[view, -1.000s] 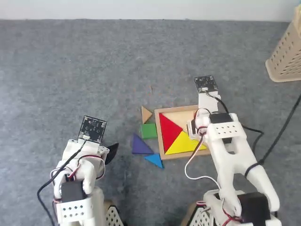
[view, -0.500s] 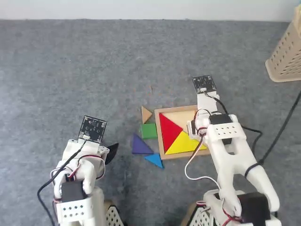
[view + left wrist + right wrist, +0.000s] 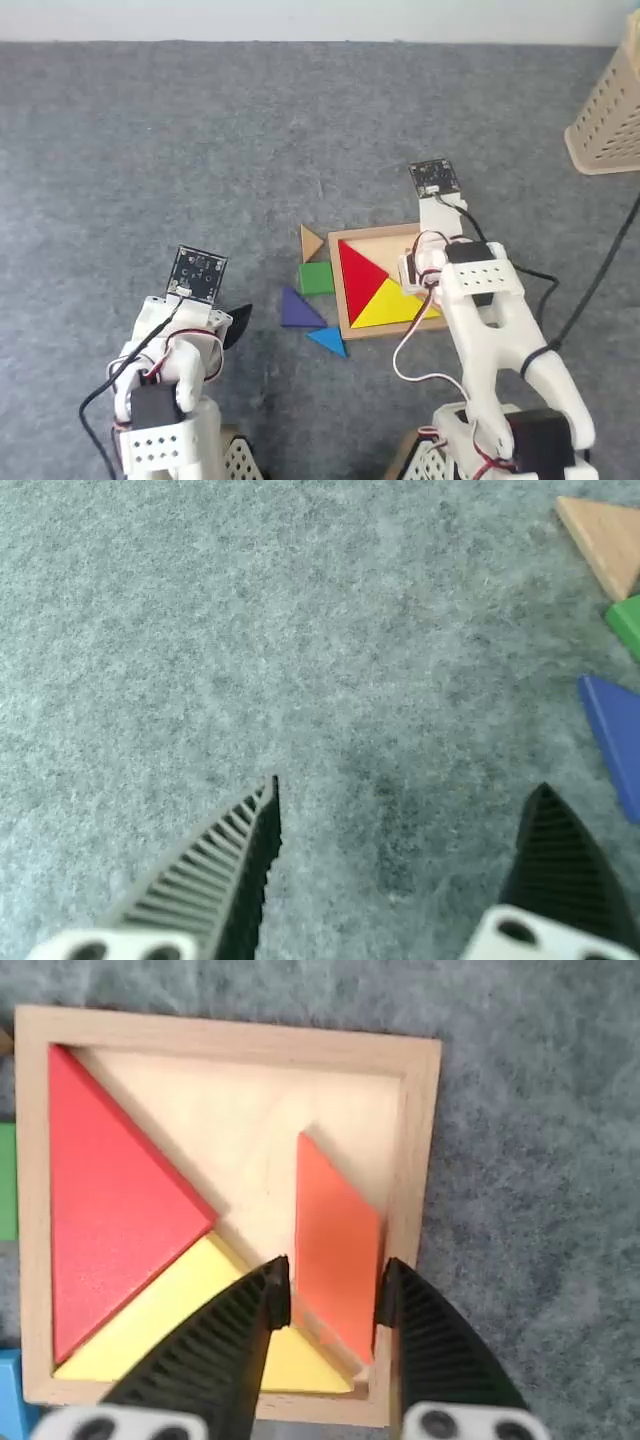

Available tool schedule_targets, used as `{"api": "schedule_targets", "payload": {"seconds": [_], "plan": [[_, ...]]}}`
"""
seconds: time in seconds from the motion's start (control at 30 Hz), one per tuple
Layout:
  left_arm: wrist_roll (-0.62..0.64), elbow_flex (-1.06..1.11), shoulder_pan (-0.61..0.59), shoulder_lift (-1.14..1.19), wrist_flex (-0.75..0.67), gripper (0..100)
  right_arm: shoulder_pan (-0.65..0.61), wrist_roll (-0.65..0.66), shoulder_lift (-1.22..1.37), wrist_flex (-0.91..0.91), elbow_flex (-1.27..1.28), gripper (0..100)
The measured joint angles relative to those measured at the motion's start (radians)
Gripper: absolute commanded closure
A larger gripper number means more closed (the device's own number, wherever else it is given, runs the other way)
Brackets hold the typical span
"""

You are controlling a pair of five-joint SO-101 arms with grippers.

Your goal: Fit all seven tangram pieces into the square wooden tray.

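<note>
Finding: the square wooden tray (image 3: 230,1035) sits toward the near edge of the counter (image 3: 200,150), on the right arm's side. It holds three pieces: the red triangle (image 3: 110,1220), the yellow triangle (image 3: 170,1325) and the orange parallelogram (image 3: 338,1230), which lies along one tray wall.

The right gripper (image 3: 330,1295) is closed on the parallelogram's long edges near its lower end. One finger lies over the yellow triangle and the other over the tray wall. Whether the piece sits flat on the tray floor cannot be told.

The left gripper (image 3: 405,790) is spread open over bare counter near the near-left corner, holding nothing.

Four pieces lie on the counter just outside the tray, on the side toward the left arm: the wooden triangle (image 3: 310,242), green square (image 3: 316,277), purple triangle (image 3: 298,308) and blue triangle (image 3: 329,340).

Risks, in my judgement:
- If the parallelogram's lower corner rides on the yellow triangle's edge, release would leave it tilted — later pieces would then not seat.
- The finger at the wall has little room; opening could push on the wall and slide the tray, scattering the loose pieces beside it.
- The other finger could nudge the yellow triangle out of its corner.
- A parallelogram not tight to the wall narrows the remaining bare floor — four pieces must fit there.
</note>
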Motion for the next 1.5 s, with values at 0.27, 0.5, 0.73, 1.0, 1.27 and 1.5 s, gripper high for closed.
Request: {"api": "schedule_targets", "payload": {"seconds": [0.27, 0.5, 0.73, 1.0, 1.27, 1.5], "plan": [[0.000, 0.000, 0.000, 0.000, 0.000, 65, -0.002, 0.000, 0.066, -0.014, -0.021, 99.1], [0.000, 0.000, 0.000, 0.000, 0.000, 65, 0.005, 0.049, 0.181, -0.051, -0.052, 99.1], [0.000, 0.000, 0.000, 0.000, 0.000, 65, 0.055, 0.054, 0.181, -0.044, -0.055, 99.1], [0.000, 0.000, 0.000, 0.000, 0.000, 65, 0.058, 0.054, 0.181, 0.011, -0.058, 99.1], [0.000, 0.000, 0.000, 0.000, 0.000, 65, 0.058, 0.054, 0.180, 0.043, -0.061, 99.1], [0.000, 0.000, 0.000, 0.000, 0.000, 65, 0.060, 0.057, 0.110, 0.048, -0.021, 99.1]]}}
